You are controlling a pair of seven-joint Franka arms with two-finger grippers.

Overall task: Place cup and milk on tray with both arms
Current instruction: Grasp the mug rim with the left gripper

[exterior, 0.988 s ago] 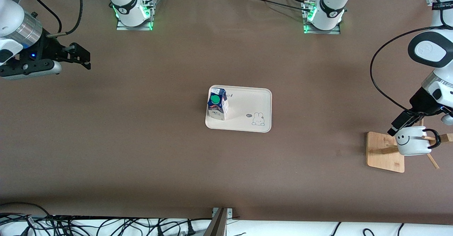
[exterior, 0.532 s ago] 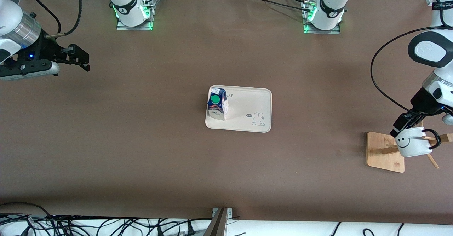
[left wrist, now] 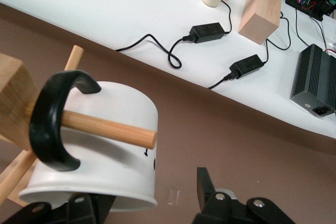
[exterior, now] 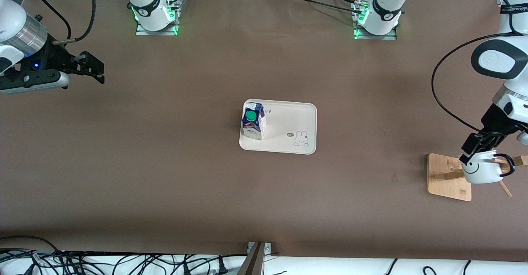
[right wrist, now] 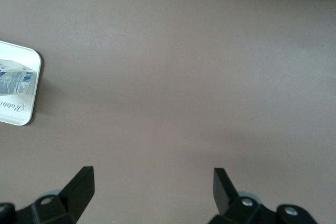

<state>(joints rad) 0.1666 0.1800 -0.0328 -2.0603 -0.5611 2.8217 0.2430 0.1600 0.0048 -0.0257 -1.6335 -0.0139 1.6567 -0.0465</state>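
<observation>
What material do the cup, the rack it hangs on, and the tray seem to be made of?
The cup looks like glazed ceramic: smooth white wall with a glossy black handle, though it may be plastic. The rack is bare wood, pale with visible grain on its peg. The tray seems matte cream plastic or melamine, with printed lettering.

Bright even overhead light, soft shadows; green glow at bases, sharp focus

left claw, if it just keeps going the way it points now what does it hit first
Most likely the cup. The left claw is open at the cup's rim, where it hangs by its handle on the wooden rack's peg. How deep the rim sits between the fingers is unclear.
</observation>
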